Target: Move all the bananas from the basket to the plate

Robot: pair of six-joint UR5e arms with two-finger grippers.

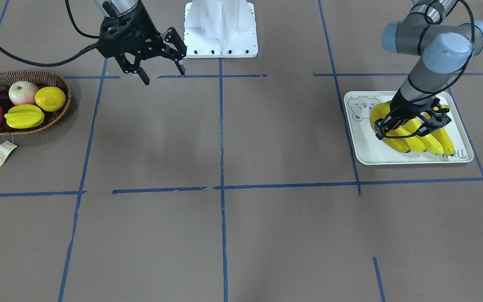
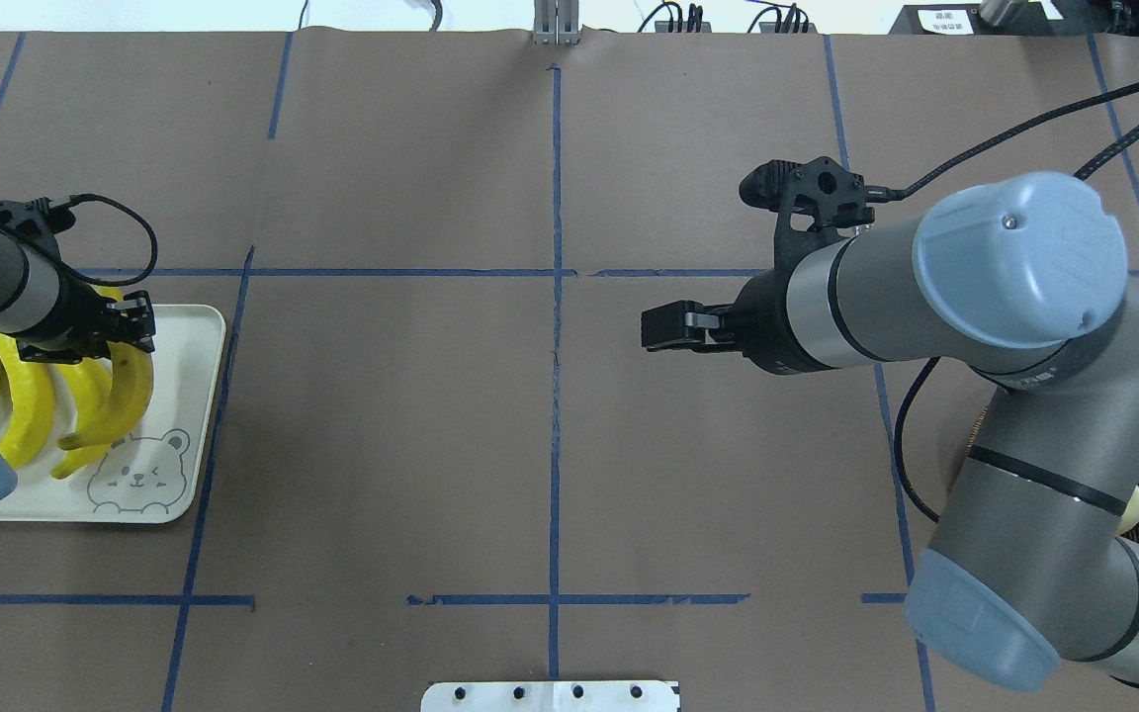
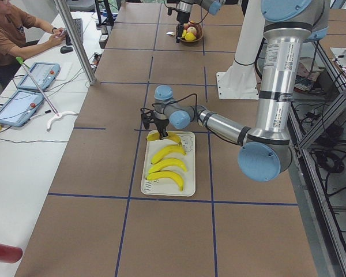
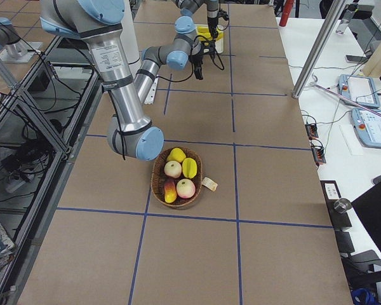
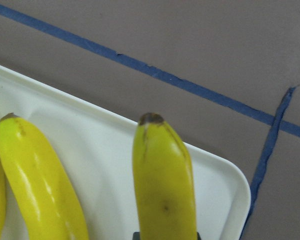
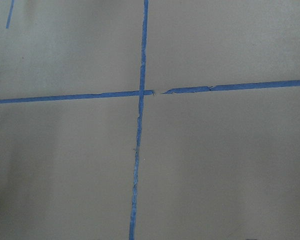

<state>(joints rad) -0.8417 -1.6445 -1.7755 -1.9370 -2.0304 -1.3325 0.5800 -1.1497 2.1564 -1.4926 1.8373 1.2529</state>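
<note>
Bananas (image 1: 417,144) crowd the plate (image 1: 367,147), left jaws grasping the outermost banana (image 5: 162,185); right jaws released near the basket (image 1: 59,117) of apples (image 1: 23,92)

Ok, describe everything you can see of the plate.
The plate is a pale rectangular tray with rounded corners and a low rim. A bear face is drawn at one end, grey lettering at the other. It lies flat on the brown table, on the robot's left. Three bananas lie side by side on it, a fourth in the left claw over them.
</note>
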